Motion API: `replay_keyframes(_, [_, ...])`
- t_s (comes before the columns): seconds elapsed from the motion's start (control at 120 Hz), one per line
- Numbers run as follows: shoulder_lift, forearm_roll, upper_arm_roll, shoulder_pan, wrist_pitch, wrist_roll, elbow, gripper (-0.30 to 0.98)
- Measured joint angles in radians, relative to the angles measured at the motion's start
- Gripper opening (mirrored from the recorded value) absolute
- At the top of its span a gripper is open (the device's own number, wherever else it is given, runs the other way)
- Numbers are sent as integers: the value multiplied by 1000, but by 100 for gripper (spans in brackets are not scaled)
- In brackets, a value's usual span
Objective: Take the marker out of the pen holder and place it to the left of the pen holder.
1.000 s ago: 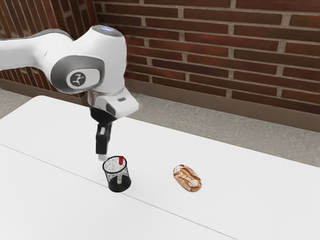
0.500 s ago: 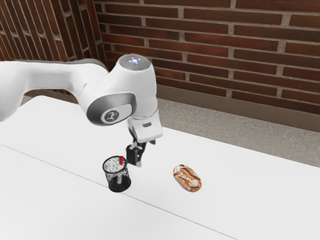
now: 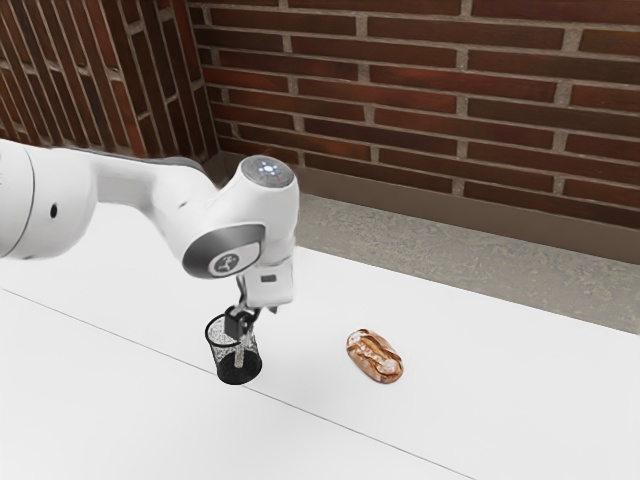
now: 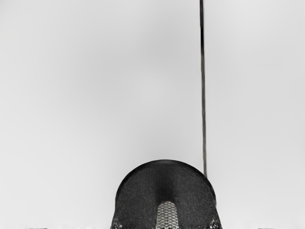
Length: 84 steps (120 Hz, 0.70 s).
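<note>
The black gripper [image 3: 248,324] is at the rim of the black mesh pen holder [image 3: 239,371], over its upper part, with its fingers apart. The marker's pale lower body [image 3: 239,357] shows through the mesh, standing inside the holder; its red end is hidden by the gripper. In the wrist view the pen holder [image 4: 138,202] lies at the lower edge, close under the hand, with a pale mesh-patterned strip, which looks like the marker [image 4: 167,217], in its middle.
A bread roll [image 3: 376,356] lies on the white table [image 3: 480,390], toward the exterior view's right from the holder. A thin dark seam runs across the table beside the holder. A brick wall stands behind.
My hand first moved toward the exterior view's right, past the holder, then came back left and lower onto its rim, now covering the marker's red end. The holder and roll have not moved.
</note>
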Motion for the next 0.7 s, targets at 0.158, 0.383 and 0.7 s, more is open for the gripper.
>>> replay_keyframes(0.158, [0,-14,0,13,-3,33,-6,37])
replay_keyframes(0.383, [0,-22,0,18,-1,65,-2,26])
replay_keyframes(0.7, [2,-22,5,60,1,95,0,21])
